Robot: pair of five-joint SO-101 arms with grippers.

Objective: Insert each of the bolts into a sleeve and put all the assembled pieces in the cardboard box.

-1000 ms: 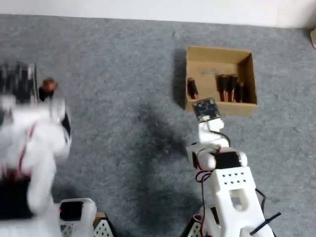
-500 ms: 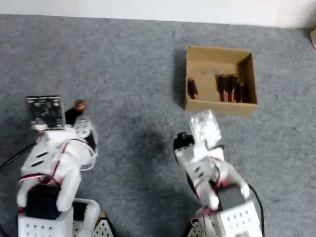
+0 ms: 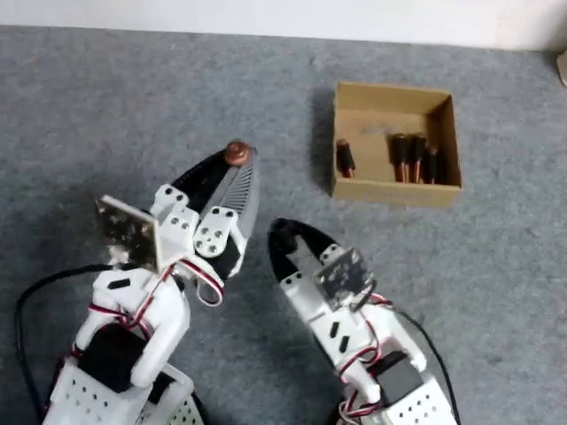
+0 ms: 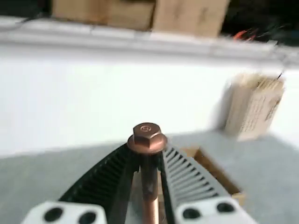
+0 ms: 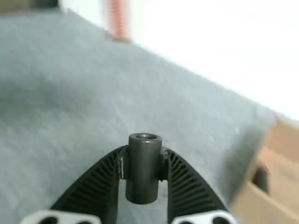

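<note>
- Pinched in the left gripper [image 4: 147,156]: a copper bolt [image 4: 147,140], hex head standing proud of the ribbed jaws, shank running down the frame between them.
- Pinched in the right gripper [image 5: 144,156]: a dark sleeve [image 5: 144,168], open bore facing up and out past the jaws.
- From above, both grippers near mid-frame, near each other but apart, left one left of centre with the bolt head at its tip, right one just below centre.
- Step in hand, by the look of it: mating bolt and sleeve in the air.
- To do it well: line the shank up with the bore before closing the gap, probably by turning a wrist so the shank end, not the head, meets the opening.
- Keep both grips firm, advance slowly along one axis, and stop once the head seats on the sleeve rim.
- Likely trouble: a tilted approach jamming the shank on the rim or levering either part loose.
- Added by the wrist views: bolt head shape and the clean round bore; from above, the sleeve hard to pick out against the dark jaws.
- Added by the high view: the gap between the grippers and the cardboard box [image 3: 390,193] at upper right on the grey carpet [image 3: 133,106].
- Also there: assembled pieces [image 3: 415,158] lying inside the box, one [image 3: 345,158] by its left wall.
</note>
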